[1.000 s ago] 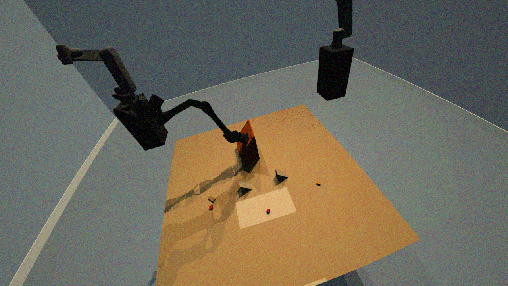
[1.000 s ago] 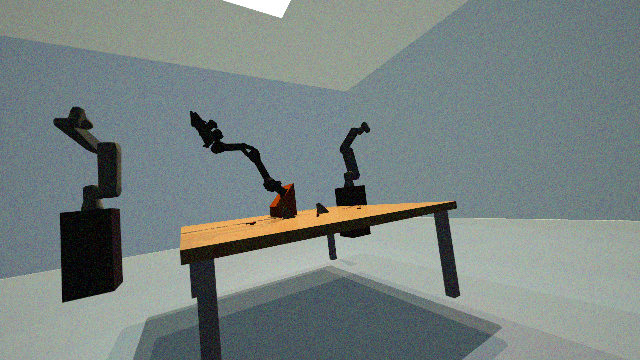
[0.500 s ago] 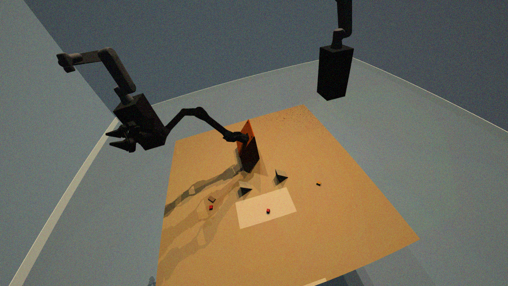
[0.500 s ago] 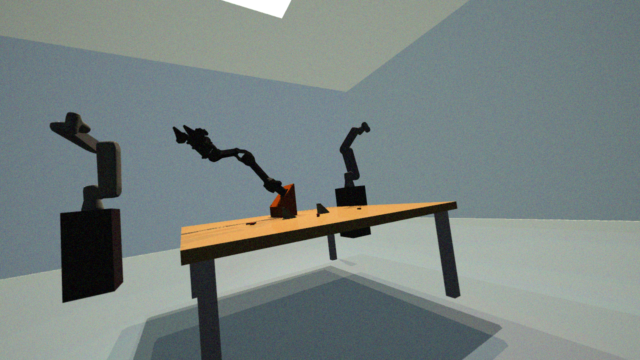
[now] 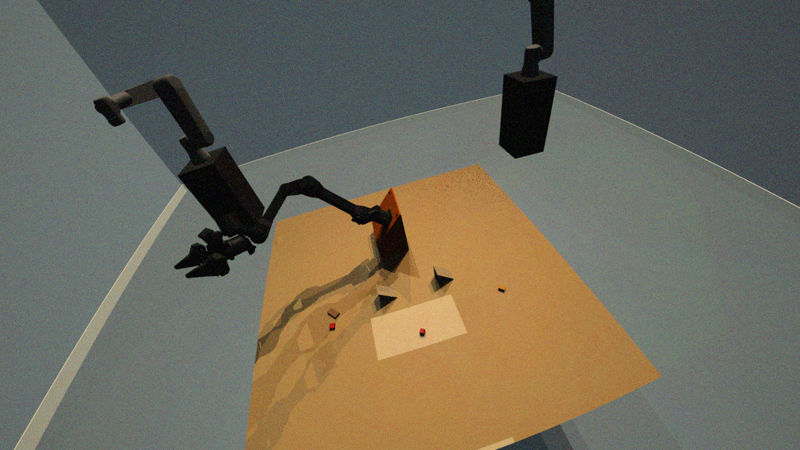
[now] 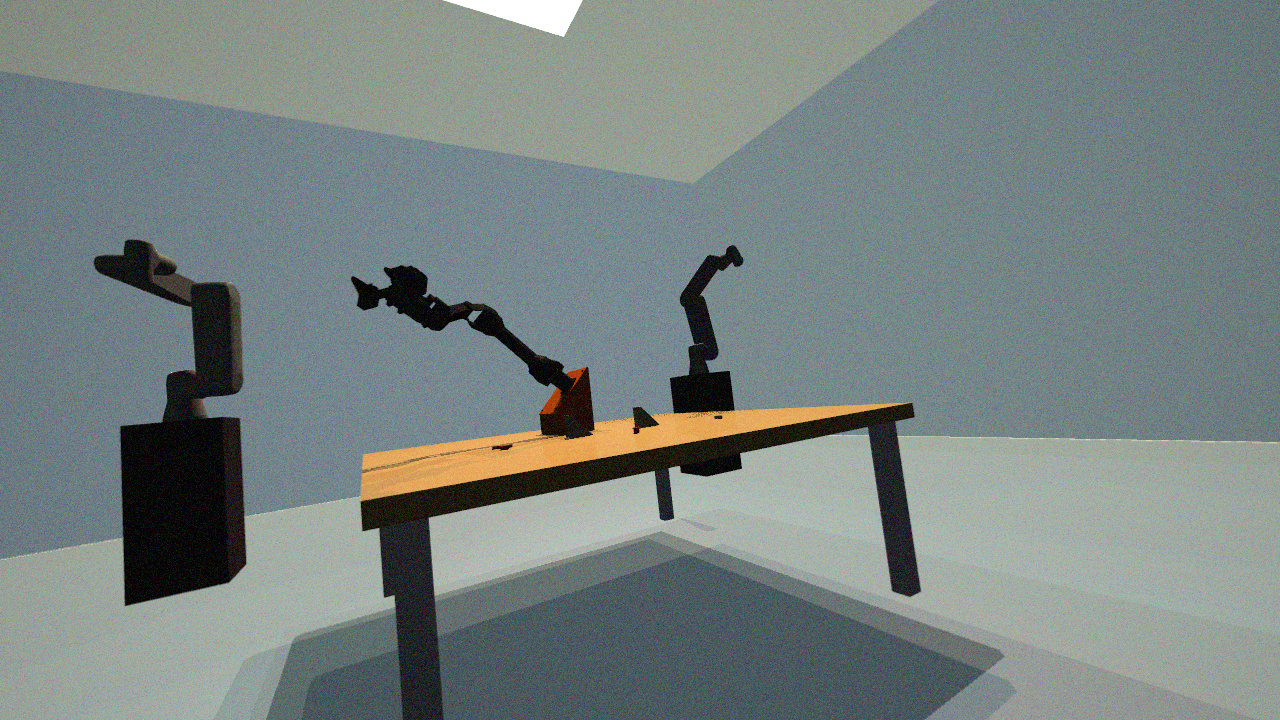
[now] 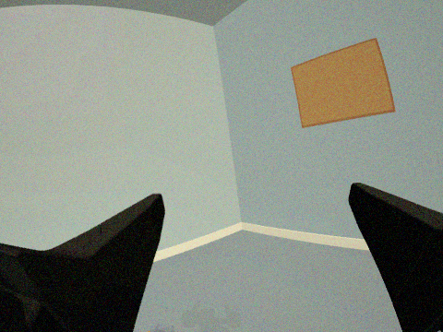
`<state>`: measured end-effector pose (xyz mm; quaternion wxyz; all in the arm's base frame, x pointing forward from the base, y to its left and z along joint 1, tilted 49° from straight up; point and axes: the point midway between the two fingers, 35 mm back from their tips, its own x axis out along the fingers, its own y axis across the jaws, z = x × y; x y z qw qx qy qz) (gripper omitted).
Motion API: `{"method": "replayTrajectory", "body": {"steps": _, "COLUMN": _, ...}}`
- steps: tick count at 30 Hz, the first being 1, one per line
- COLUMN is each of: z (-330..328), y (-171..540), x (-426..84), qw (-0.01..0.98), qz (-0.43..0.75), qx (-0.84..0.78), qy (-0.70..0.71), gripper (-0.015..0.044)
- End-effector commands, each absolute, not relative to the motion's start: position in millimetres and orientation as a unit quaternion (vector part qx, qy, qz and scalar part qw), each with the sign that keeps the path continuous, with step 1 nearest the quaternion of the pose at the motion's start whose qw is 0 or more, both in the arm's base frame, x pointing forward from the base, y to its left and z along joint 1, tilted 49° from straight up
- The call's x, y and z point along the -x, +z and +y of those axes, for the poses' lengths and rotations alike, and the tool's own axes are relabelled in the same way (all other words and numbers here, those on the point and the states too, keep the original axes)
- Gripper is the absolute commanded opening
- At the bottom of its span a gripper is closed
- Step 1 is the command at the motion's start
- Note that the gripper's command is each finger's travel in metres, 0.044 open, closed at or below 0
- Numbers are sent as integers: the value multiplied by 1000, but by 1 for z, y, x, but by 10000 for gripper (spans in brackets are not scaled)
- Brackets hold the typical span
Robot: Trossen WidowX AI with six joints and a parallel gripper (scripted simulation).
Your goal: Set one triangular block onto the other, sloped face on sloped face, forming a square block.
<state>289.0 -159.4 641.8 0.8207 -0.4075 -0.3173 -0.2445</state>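
Two small dark triangular blocks lie apart on the wooden table (image 5: 447, 391) (image 6: 537, 465): one (image 5: 385, 296) just behind a pale rectangle, the other (image 5: 442, 275) (image 6: 644, 418) to its right. My gripper (image 5: 182, 270) (image 6: 360, 292) (image 7: 260, 198) is open and empty. It hangs in the air beyond the table's left edge, far from both blocks. The wrist view shows the two dark fingers spread wide against the room's walls and floor, and an orange panel at the upper right. My arm reaches out from its orange wedge-shaped base (image 5: 391, 224) (image 6: 572, 402) at the back of the table.
A pale rectangle (image 5: 402, 335) is marked on the table. Two small red cubes (image 5: 331, 326) (image 5: 422, 332), a small brown block (image 5: 333, 312) and a small orange piece (image 5: 501, 289) lie on the table. Two black boxes with arms (image 5: 224, 190) (image 5: 525, 112) float beside the table.
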Motion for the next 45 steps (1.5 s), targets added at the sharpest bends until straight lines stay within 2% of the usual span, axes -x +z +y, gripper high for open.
{"method": "replayTrajectory", "body": {"steps": 1, "z": -165, "y": 602, "x": -339, "qw": 864, "qz": -265, "qx": 369, "qy": -215, "gripper": 440}}
{"method": "replayTrajectory", "body": {"steps": 16, "z": -130, "y": 452, "x": -476, "qw": 949, "qz": -72, "qx": 286, "qy": -116, "gripper": 440}}
{"method": "replayTrajectory", "body": {"steps": 25, "z": -83, "y": 330, "x": -525, "qw": 964, "qz": 93, "qx": 241, "qy": -62, "gripper": 440}}
{"method": "replayTrajectory", "body": {"steps": 36, "z": -2, "y": 182, "x": -535, "qw": 920, "qz": 271, "qx": 280, "qy": 45, "gripper": 440}}
{"method": "replayTrajectory", "body": {"steps": 45, "z": 54, "y": 59, "x": -499, "qw": 825, "qz": 427, "qx": 350, "qy": 116, "gripper": 440}}
